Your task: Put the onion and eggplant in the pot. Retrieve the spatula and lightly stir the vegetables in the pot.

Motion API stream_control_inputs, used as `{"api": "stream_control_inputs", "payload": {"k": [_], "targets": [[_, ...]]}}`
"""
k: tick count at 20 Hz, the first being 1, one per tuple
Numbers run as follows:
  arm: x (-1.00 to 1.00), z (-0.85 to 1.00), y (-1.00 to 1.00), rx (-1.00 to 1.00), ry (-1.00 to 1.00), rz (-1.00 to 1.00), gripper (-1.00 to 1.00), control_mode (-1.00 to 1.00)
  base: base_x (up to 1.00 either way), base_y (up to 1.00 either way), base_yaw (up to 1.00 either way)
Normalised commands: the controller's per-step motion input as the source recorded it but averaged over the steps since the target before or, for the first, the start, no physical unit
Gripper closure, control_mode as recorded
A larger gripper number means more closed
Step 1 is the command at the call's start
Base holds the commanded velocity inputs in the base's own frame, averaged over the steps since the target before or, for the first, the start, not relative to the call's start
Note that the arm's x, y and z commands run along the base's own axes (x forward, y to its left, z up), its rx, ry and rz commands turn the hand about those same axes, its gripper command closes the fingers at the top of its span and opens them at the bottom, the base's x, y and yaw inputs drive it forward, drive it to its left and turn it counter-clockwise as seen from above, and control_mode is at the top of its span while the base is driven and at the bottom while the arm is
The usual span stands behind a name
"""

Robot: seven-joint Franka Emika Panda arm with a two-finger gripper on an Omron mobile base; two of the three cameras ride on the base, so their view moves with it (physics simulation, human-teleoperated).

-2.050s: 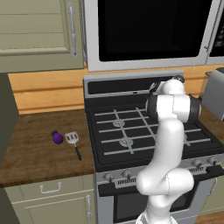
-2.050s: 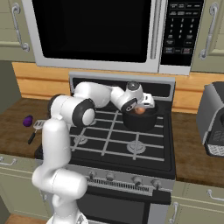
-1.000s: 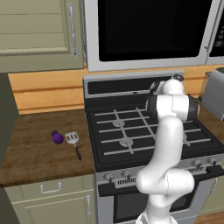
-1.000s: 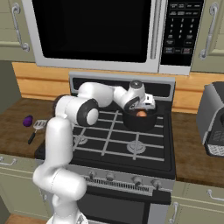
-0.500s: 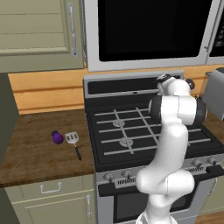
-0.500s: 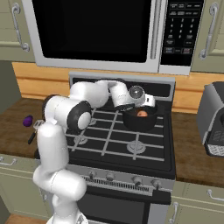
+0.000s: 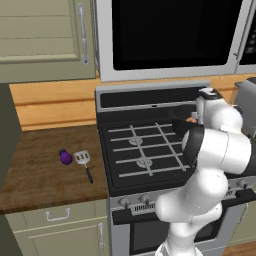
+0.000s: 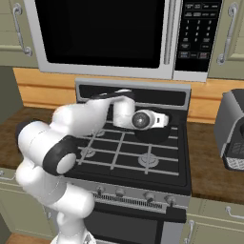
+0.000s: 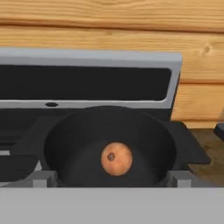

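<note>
A black stove (image 7: 145, 150) with grey grates stands in the middle, and a row of round knobs (image 8: 136, 194) runs along its front. A big microwave (image 7: 170, 35) with a dark door hangs above it. A brown wooden counter (image 7: 35, 175) lies to the left of the stove. Pale green cupboards (image 7: 45, 40) hang on the wall, and drawers (image 7: 57, 217) sit under the counter. A grey coffee machine stands on the counter to the right. The wall behind is light wood (image 9: 109, 19)
</note>
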Motion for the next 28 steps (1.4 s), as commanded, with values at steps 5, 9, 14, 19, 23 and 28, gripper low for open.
{"api": "stream_control_inputs", "payload": {"k": [5, 9, 14, 19, 23, 28], "targets": [[-1.0, 1.0, 0.01, -0.06, -0.1, 0.0, -1.0, -1.0, 0.0, 0.0, 0.0], [-0.24, 0.2, 0.0, -0.04, -0.03, 0.0, -1.0, -1.0, 0.0, 0.0, 0.0], [-0.1, 0.01, 0.0, 0.0, 0.0, 0.0, -1.0, -1.0, 0.0, 0.0, 0.0], [-0.6, 0.38, 0.51, -0.08, 0.22, 0.09, -1.0, -1.0, 0.0, 0.0, 0.0], [-0.91, 0.29, 1.0, -0.12, 0.28, 0.25, -1.0, -1.0, 0.0, 0.0, 0.0], [-0.61, 0.44, 1.0, -0.11, 0.33, 0.28, -1.0, -1.0, 0.0, 0.0, 0.0]]}}
